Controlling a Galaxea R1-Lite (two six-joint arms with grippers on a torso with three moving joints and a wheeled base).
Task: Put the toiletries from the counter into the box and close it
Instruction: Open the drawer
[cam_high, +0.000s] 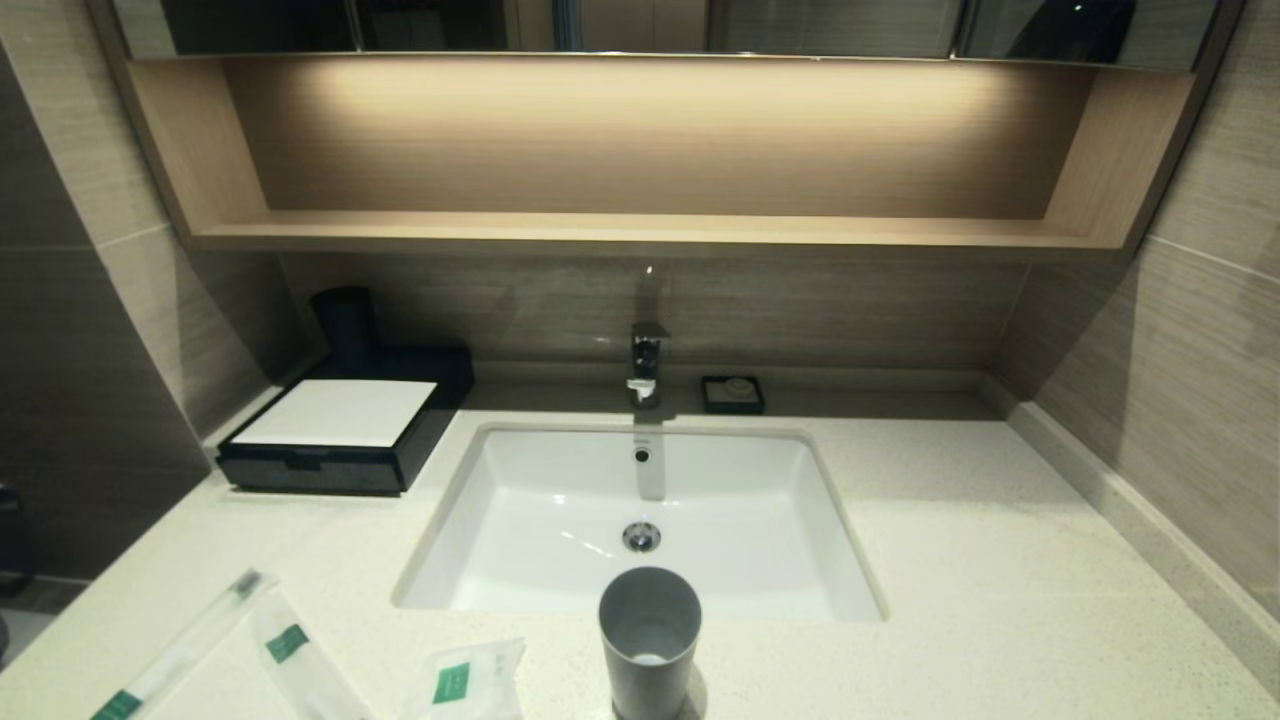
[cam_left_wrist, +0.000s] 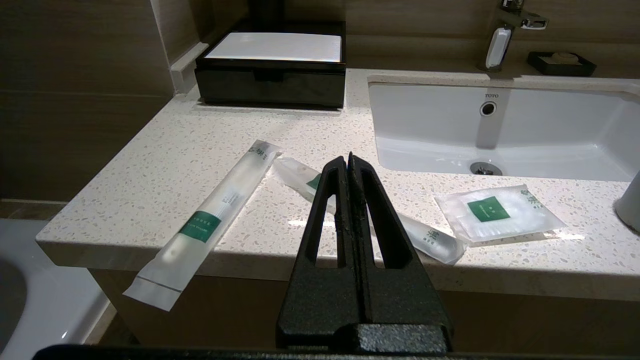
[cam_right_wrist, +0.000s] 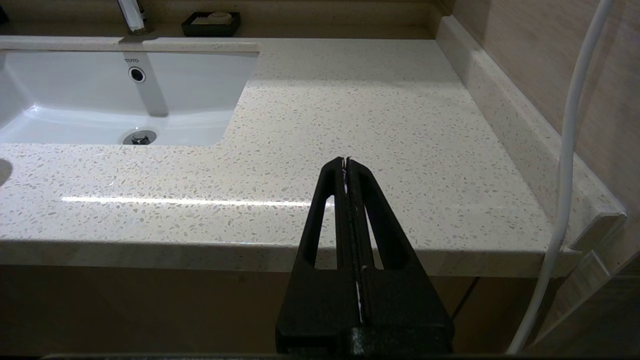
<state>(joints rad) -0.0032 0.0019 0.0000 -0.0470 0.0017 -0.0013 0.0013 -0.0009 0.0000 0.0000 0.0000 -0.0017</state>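
Note:
Three toiletries lie near the front left edge of the counter (cam_high: 1000, 560): a long thin packet (cam_high: 180, 655) (cam_left_wrist: 207, 225) overhanging the edge, a narrow packet (cam_high: 300, 655) (cam_left_wrist: 425, 235), and a squarish packet (cam_high: 465, 680) (cam_left_wrist: 500, 211). The black box (cam_high: 345, 425) (cam_left_wrist: 272, 70) with a white top panel stands at the back left, its drawer pushed in. My left gripper (cam_left_wrist: 348, 159) is shut and empty, held off the counter's front edge before the packets. My right gripper (cam_right_wrist: 346, 161) is shut and empty, off the front edge at the right. Neither gripper shows in the head view.
A white sunken sink (cam_high: 500, 520) with a faucet (cam_high: 647, 365) takes the middle. A grey cup (cam_high: 648, 640) stands at the front, right of the squarish packet. A small black soap dish (cam_high: 733, 394) sits at the back. A white cable (cam_right_wrist: 565, 175) hangs right of my right gripper.

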